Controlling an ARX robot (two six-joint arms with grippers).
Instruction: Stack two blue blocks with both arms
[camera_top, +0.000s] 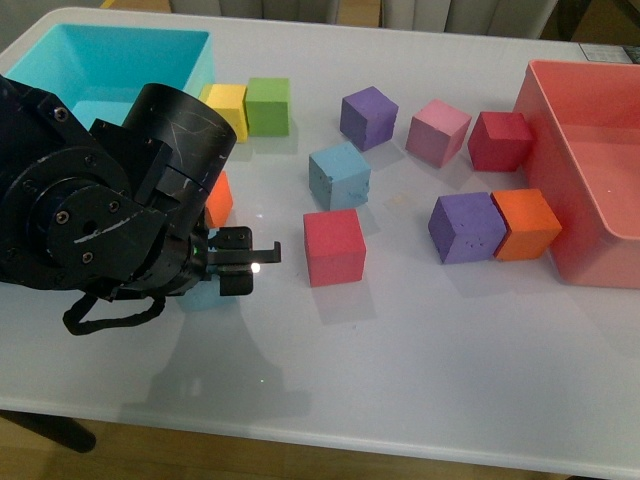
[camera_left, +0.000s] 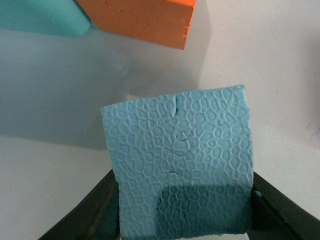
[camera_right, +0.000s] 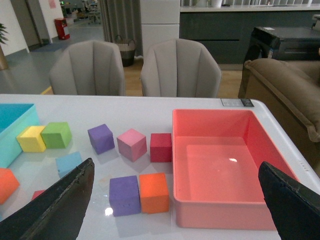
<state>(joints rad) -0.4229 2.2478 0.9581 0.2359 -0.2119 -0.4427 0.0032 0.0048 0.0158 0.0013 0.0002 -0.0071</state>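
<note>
One blue block (camera_left: 180, 160) fills the left wrist view, between the black fingers (camera_left: 85, 217) of my left gripper (camera_left: 185, 212), which is still closing on it. In the front view that gripper (camera_top: 238, 262) sits low over the table's left side, and only a pale sliver of that blue block (camera_top: 205, 297) shows beneath the arm. The other blue block (camera_top: 340, 175) rests on the table near the middle, also visible as (camera_right: 69, 163). My right gripper (camera_right: 175, 210) is open, high above the table, nothing between its fingers.
A teal bin (camera_top: 190, 45) stands back left, a red bin (camera_top: 560, 110) at right. Around lie yellow (camera_top: 228, 103), green (camera_top: 268, 105), purple (camera_top: 368, 116), pink (camera_top: 438, 131), dark red (camera_top: 500, 140), red (camera_top: 334, 246), purple (camera_top: 467, 227) and orange (camera_top: 526, 223) cubes. Another orange cube (camera_left: 145, 20) sits close to the left gripper.
</note>
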